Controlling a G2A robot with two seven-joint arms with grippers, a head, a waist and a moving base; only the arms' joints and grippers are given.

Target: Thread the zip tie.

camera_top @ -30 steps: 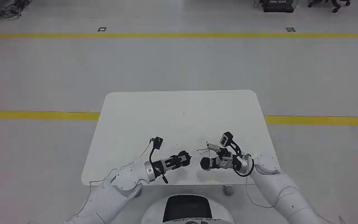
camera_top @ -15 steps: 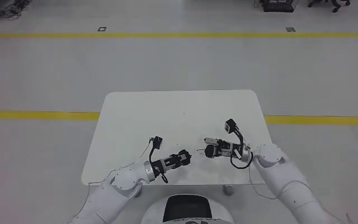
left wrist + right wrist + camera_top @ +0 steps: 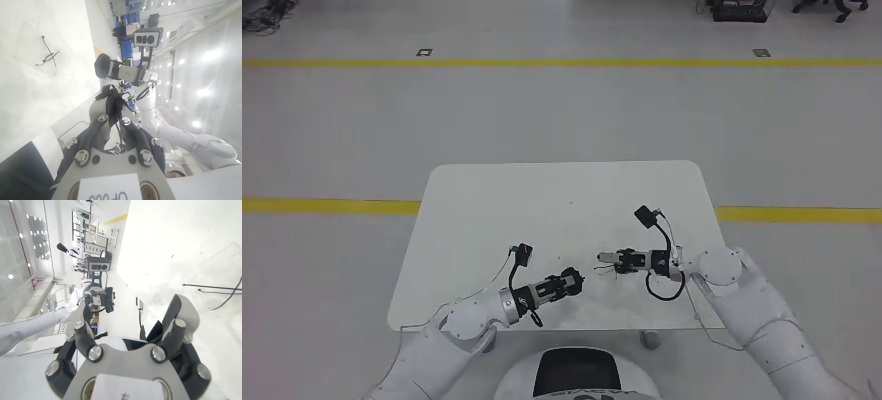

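Several thin black zip ties [image 3: 217,289] lie crossed on a clear sheet [image 3: 219,260] on the white table [image 3: 542,200]. My right gripper [image 3: 130,311] is open with nothing between its fingers, a short way from the ties and low over the table [image 3: 604,260]. From the left wrist view the same ties [image 3: 48,55] lie well beyond my left gripper [image 3: 110,92], whose fingers are shut together at the tips. I cannot tell whether it holds anything. The left gripper [image 3: 575,280] hovers near the table's front edge, pointing at the right one.
The clear sheet [image 3: 28,37] is hard to make out against the tabletop. The table's front edge [image 3: 542,328] runs just behind both wrists. A dark small speck [image 3: 570,204] marks the middle of the table.
My right arm has shifted only a little, its gripper turning. The left arm has kept still.
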